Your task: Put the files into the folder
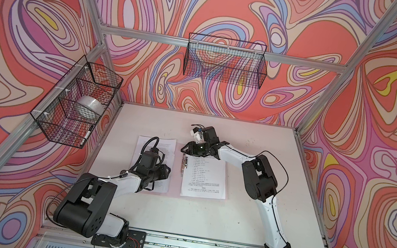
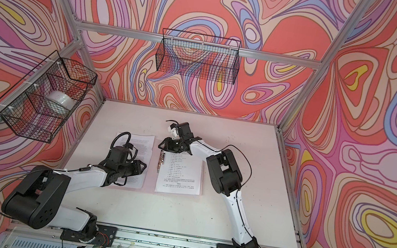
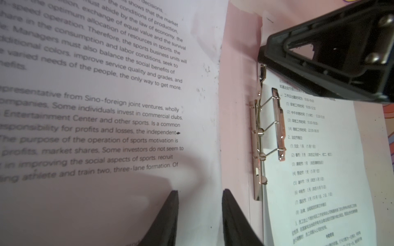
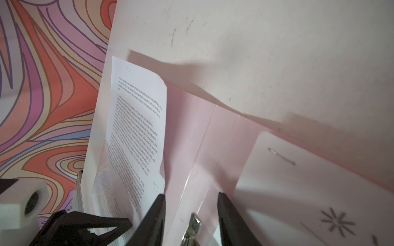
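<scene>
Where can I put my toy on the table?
Bare table lies between the sheets and the front rail, and along the right wall past the right arm. Crowded: the middle, where the pink folder, its sheets, the left hand and the right hand sit.

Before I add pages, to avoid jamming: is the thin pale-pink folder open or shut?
Open: the thin pale-pink folder lies spread flat, its silver metal clip exposed at the spine.

We find a white, lightly scuffed desk (image 1: 244,219) carrying the folder (image 4: 191,132), which lies opened flat near its middle, pale pink inside facing up, with the files (image 1: 205,183) resting on both halves beside the spine.
</scene>
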`<act>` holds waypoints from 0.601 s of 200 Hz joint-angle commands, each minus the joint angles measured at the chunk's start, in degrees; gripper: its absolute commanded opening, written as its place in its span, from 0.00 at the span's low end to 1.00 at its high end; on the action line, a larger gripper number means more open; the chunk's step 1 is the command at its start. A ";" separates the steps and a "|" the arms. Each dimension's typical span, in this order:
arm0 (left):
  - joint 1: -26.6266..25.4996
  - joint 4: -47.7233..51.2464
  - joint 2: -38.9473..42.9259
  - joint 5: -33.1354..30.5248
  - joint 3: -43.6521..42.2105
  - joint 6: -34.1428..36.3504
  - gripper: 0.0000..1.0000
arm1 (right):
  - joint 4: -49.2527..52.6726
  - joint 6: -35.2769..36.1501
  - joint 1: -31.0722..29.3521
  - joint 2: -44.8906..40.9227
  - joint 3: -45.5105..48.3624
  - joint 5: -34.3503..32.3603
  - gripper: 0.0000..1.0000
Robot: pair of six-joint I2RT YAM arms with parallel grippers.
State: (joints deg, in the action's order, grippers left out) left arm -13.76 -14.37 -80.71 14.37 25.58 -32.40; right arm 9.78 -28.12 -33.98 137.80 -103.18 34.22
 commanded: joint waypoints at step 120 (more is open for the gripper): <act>1.01 -0.66 -0.67 0.87 -0.54 -0.67 0.34 | -0.80 0.24 -1.97 1.19 -0.99 3.52 0.42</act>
State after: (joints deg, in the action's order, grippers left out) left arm -13.32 -14.39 -80.79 14.87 25.58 -32.84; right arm 9.45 -28.18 -35.59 138.93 -103.20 37.17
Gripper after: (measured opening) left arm 0.341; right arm 0.418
